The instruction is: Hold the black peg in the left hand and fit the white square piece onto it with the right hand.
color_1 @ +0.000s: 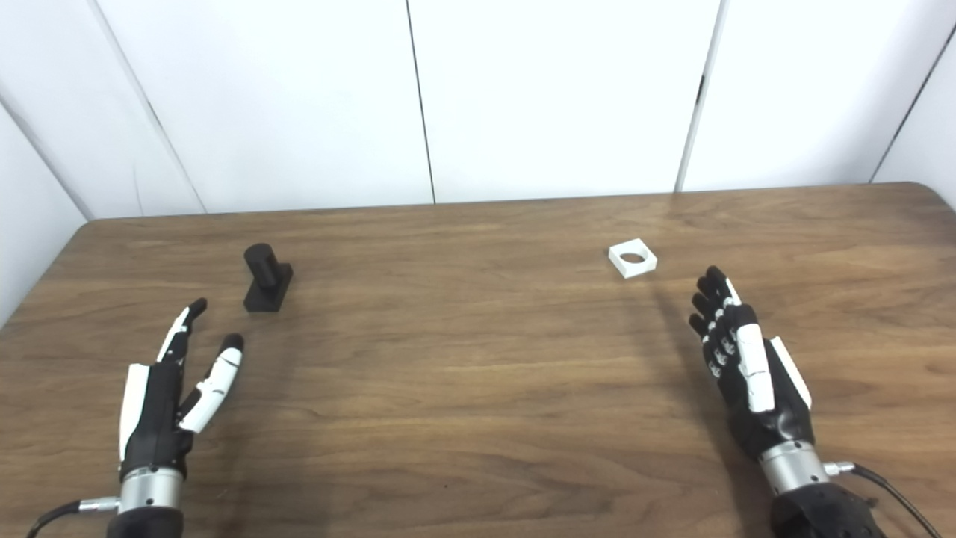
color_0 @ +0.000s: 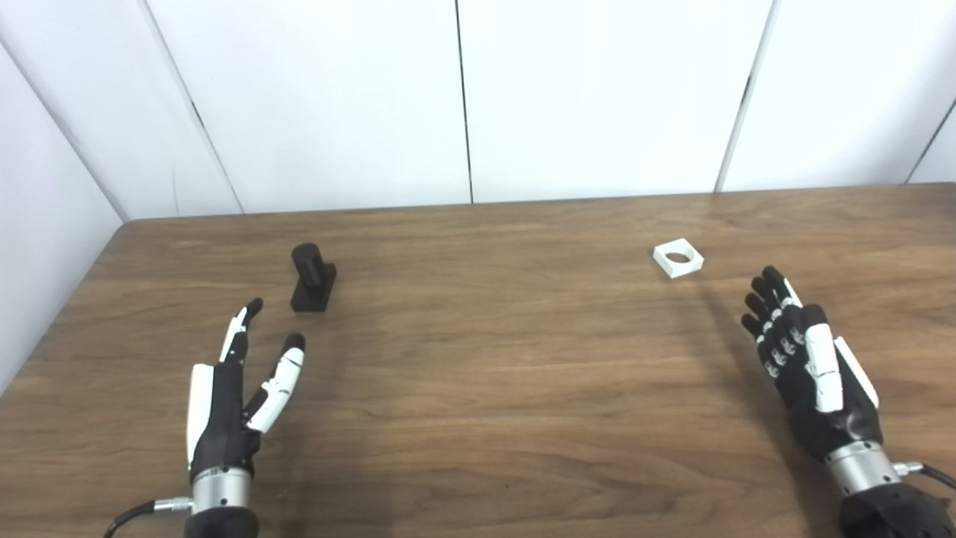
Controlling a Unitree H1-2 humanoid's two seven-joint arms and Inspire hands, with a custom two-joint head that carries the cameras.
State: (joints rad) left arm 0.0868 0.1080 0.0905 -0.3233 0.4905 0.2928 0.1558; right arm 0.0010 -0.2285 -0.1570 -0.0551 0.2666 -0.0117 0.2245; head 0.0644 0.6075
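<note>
On the table (color_0: 478, 388), toward the far left corner, black peg (color_0: 312, 279) stands upright on its base, untouched. White square piece (color_0: 678, 258) with round hole lies flat toward the far right side, well apart from the peg. Left hand (color_0: 237, 396) near the front left edge, fingers spread wide, holding nothing, just short of the peg. Right hand (color_0: 810, 366) near the front right edge, fingers extended and apart, empty, near the white piece, not touching.
</note>
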